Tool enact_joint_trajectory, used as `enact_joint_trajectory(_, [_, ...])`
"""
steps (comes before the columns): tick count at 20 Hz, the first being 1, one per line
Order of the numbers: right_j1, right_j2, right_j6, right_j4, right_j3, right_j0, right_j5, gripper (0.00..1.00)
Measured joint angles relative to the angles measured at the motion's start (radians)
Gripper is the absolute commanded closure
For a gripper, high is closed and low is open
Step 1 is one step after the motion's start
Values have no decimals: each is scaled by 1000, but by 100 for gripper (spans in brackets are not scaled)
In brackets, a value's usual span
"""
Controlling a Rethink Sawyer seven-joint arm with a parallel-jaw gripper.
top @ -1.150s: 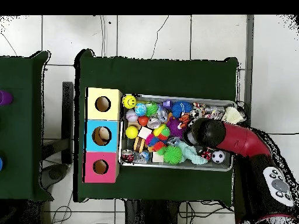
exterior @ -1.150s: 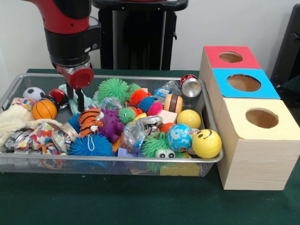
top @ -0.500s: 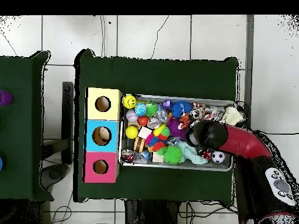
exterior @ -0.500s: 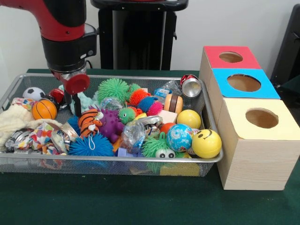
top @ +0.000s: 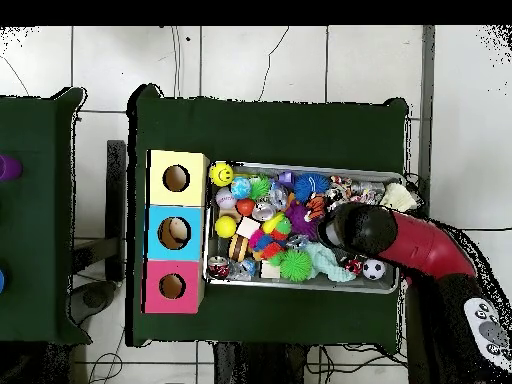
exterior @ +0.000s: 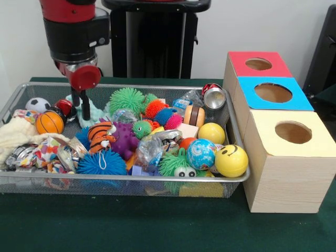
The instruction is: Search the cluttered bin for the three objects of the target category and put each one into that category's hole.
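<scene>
Change: since a second ago my arm [exterior: 73, 31] has risen a little and shifted; the tool [exterior: 82, 107] hangs at the teal cloth [exterior: 94, 113] rather than deeper among the toys.
Near surface: I see bare green cloth on the surface [exterior: 157, 226] in front of the mesh bin [exterior: 126, 181].
Bin front row: blue spiky ball [exterior: 101, 164], green spiky toy with eyes [exterior: 176, 165], globe ball [exterior: 200, 154] and yellow smiley ball [exterior: 231, 160] lie along the near wall.
Bin middle: tiger toy [exterior: 100, 135] touches the purple spiky toy [exterior: 125, 139]; plain yellow ball [exterior: 211, 133] sits behind the globe ball.
Bin left end: basketball [exterior: 49, 122] lies beside a cream cloth [exterior: 13, 137], soccer ball [exterior: 37, 105] behind them.
Bin far side: big green spiky ball [exterior: 126, 100] and a metal can [exterior: 214, 97] lie near the far wall.
Tool: two dark fingers [exterior: 76, 100] point down, fully open; I cannot tell whether they grip anything.
Boxes: yellow box [exterior: 291, 157] nearest, blue box [exterior: 273, 94] behind it, red box [exterior: 257, 64] farthest, each with a round hole on top, all just beside the bin's right end.
</scene>
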Motion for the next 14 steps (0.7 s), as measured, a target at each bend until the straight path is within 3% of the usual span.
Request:
enact_joint_trajectory(7, [-40, 0, 0, 66, -7, 17, 4, 0])
enact_joint_trajectory(14, [-30, 0, 0, 80, -11, 19, 4, 0])
